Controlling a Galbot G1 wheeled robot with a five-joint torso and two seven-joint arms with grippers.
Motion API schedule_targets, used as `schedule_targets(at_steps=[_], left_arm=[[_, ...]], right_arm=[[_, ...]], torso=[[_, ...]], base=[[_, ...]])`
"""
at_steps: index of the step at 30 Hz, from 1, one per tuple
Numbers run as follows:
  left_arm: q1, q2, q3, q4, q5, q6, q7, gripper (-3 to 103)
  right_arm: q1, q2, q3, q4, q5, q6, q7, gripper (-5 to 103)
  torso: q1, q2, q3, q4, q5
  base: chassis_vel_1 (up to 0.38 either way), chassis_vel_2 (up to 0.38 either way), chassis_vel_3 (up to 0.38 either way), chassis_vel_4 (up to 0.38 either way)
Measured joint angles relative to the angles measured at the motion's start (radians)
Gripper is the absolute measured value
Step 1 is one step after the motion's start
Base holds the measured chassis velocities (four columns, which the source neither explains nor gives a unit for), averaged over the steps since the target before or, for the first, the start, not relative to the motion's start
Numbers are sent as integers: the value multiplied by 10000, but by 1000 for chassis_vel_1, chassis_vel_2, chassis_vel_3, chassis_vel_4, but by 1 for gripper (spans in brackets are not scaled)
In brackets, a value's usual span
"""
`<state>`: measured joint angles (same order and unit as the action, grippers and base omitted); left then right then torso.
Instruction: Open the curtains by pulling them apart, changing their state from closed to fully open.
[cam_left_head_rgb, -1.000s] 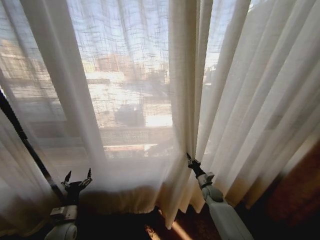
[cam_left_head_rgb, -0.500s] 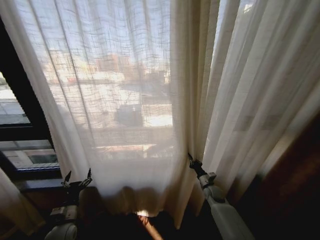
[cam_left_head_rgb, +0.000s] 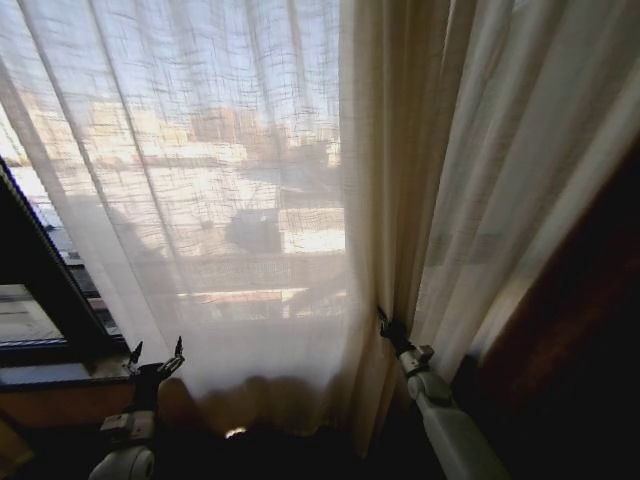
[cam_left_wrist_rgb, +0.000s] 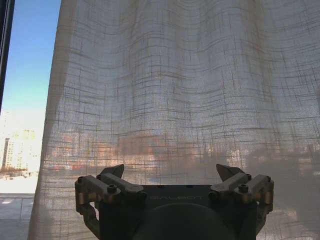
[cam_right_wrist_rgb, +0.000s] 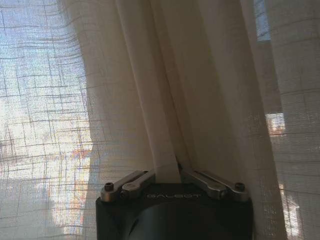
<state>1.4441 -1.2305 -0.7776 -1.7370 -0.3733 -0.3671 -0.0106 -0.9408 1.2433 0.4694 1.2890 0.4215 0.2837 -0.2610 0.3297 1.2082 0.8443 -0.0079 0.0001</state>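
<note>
Sunlit window (cam_left_head_rgb: 30, 300) behind two sheer curtains (cam_left_head_rgb: 230, 200). Right gripper (cam_left_head_rgb: 384, 322), at five o'clock, jaws clenched on one pleat; left gripper (cam_left_head_rgb: 154, 352), at seven o'clock, jaws released.

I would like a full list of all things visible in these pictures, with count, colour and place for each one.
curtains: sheer white pleated panels, cream near the hem, hanging across the window ahead; the exact count is hard to tell
dark drape: one, brown, at the right edge beside the curtains
window frame: one, black, uncovered at the lower left
buildings: several, pale, outside under blue sky
left hand: one, dark grey, open, low on the left in front of the curtain, holding nothing
right hand: one, dark grey, shut on a bunched curtain fold right of centre
</note>
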Motion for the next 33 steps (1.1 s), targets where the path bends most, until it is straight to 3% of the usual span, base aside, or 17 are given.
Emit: schedule_targets(at_steps=[16,28,33], left_arm=[[0,-1,4,-1,0,0,11,100],[0,1,-5,1,0,0,7,100],[0,0,-4,0,0,0,6,100]], right_arm=[[123,105,-135,0,78,406,18,0],[230,0,-27,-247,-153,366,61,0],[536,-175,144,-593,-623,89,834,0]], torso=[[3,-3,3,-5,1],[-2,0,0,5,-1],[-2,1,0,0,-1]], base=[[-347,-289,358,293],[15,-20,22,16],[6,5,-11,-7]])
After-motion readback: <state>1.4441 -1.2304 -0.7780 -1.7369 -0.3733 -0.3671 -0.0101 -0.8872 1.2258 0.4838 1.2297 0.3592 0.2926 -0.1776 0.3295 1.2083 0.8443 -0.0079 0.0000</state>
